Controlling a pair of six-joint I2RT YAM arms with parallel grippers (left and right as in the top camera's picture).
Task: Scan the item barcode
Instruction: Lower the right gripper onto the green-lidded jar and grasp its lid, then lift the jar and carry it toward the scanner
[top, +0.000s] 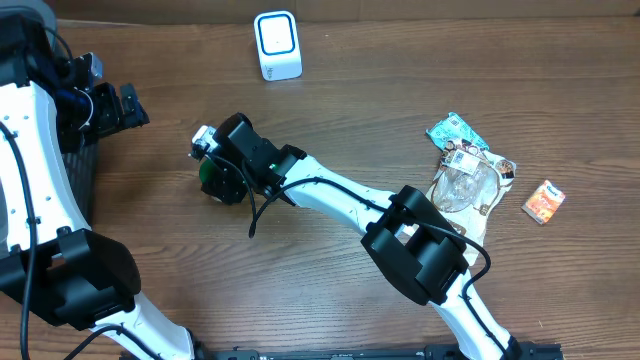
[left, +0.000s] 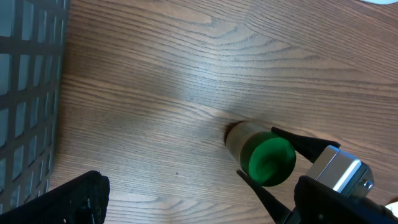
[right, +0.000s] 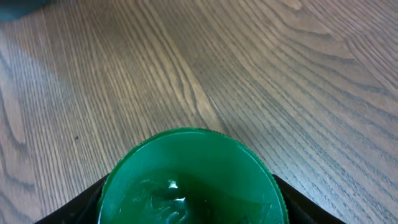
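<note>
Flanking the round green cap (left: 268, 160) of a translucent bottle (left: 239, 134) on the wooden surface (left: 155, 93), my right fingers (left: 308, 142) may pinch it; I cannot tell. Left fingers (left: 81, 199) spread wide.

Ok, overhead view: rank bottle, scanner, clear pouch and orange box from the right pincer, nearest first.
1. Green-capped bottle, at the right pincer.
2. White scanner, top centre.
3. Clear pouch, right.
4. Orange box, far right.
</note>
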